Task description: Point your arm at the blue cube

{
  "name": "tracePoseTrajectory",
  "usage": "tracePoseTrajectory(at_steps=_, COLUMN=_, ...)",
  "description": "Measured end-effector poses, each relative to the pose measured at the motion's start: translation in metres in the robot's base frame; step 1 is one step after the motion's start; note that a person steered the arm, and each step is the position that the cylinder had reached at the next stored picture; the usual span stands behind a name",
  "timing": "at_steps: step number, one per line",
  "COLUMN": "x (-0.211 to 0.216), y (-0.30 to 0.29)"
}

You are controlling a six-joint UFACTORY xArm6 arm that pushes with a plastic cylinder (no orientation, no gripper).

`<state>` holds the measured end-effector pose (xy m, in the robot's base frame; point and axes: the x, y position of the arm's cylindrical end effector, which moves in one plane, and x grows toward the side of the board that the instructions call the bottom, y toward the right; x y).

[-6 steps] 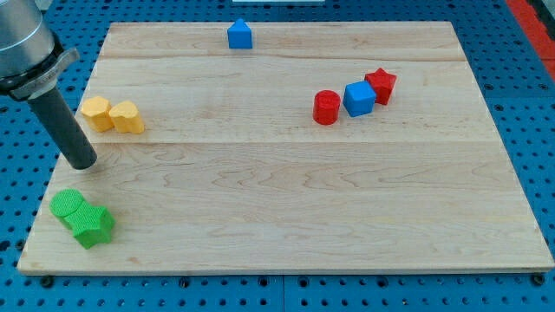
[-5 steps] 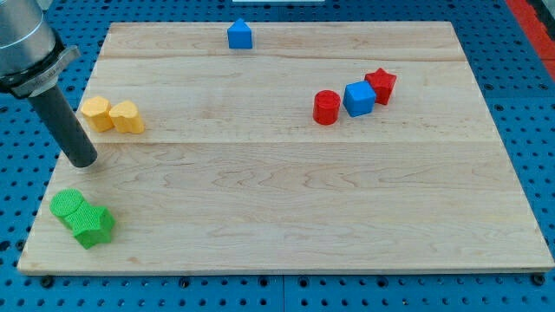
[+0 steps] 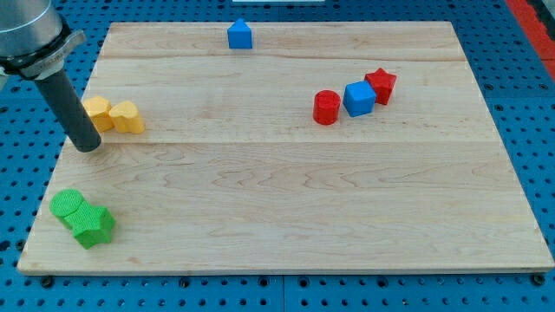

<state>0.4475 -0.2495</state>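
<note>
The blue cube sits on the wooden board at the view's right, wedged between a red cylinder on its left and a red star block on its upper right. My tip is far across the board at the view's left, just below and left of two yellow blocks. The dark rod rises up and to the left out of view.
A second blue block with a peaked top stands near the board's top edge. Two green blocks lie touching at the bottom left corner. The board rests on a blue perforated table.
My tip has moved a little toward the view's top and slightly right, closer to the yellow blocks. No block has moved.
</note>
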Motion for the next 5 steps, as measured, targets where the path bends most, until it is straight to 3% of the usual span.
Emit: tracePoseTrajectory(at_steps=5, x=0.011, y=0.042)
